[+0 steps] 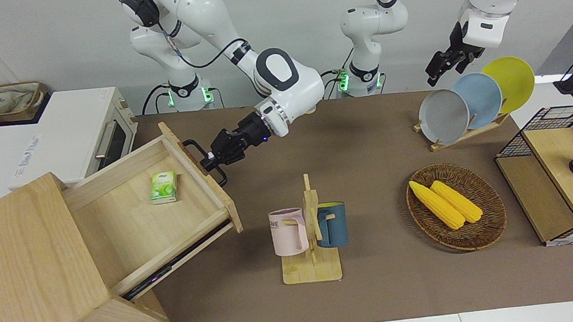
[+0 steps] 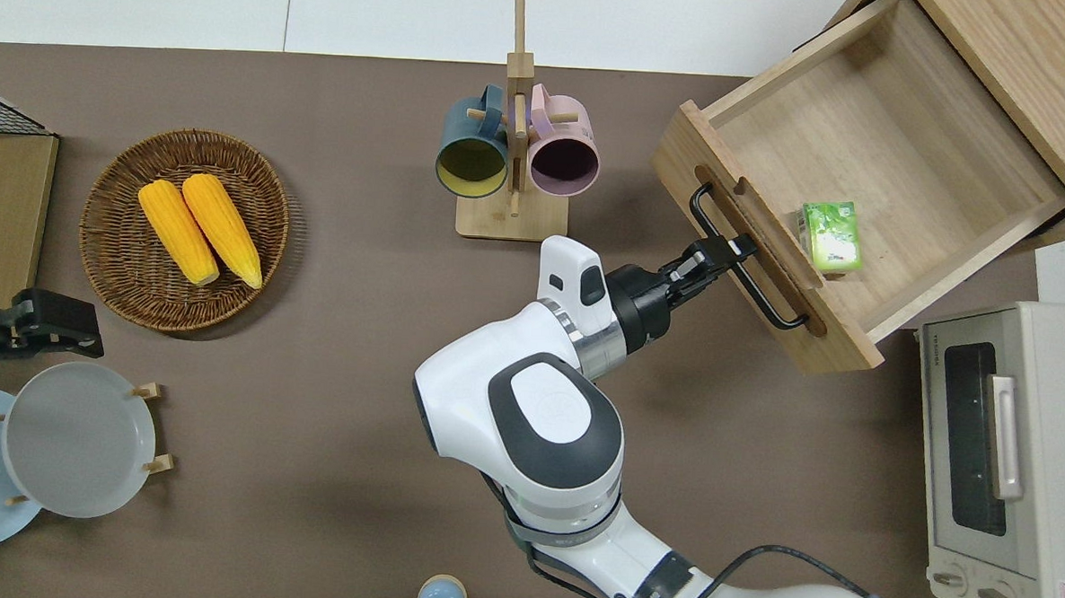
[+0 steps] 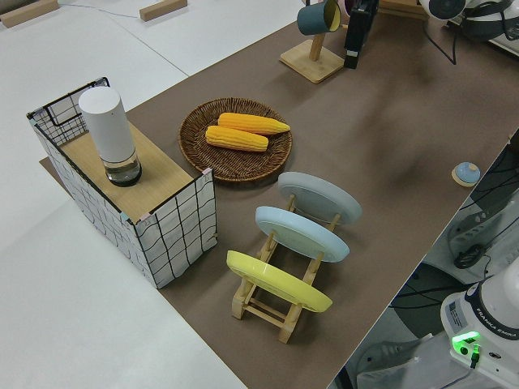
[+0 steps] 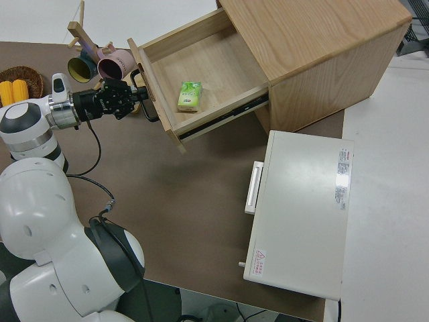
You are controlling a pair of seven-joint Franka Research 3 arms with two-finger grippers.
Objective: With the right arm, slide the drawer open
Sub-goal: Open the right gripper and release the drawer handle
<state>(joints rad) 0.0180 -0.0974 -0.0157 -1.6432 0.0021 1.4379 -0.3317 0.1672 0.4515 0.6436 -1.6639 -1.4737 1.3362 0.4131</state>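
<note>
Pale wood drawer (image 1: 156,214) is pulled a good way out of the cabinet (image 1: 26,267), which sits at the corner of the bench (image 2: 314,370) farthest from the robots at the right arm's end. The right gripper (image 2: 723,252) has its jaws closed tight on the black handle (image 2: 745,272), about halfway along the bar. A small green pack (image 2: 830,237) lies flat on the drawer floor, just inside the front panel. The white oven (image 2: 1002,454) sits along the same end of the bench, nearer the robots. A mug rack (image 2: 514,154) stands by the far edge, mid-bench. Left arm is parked; its jaws are wide open.
</note>
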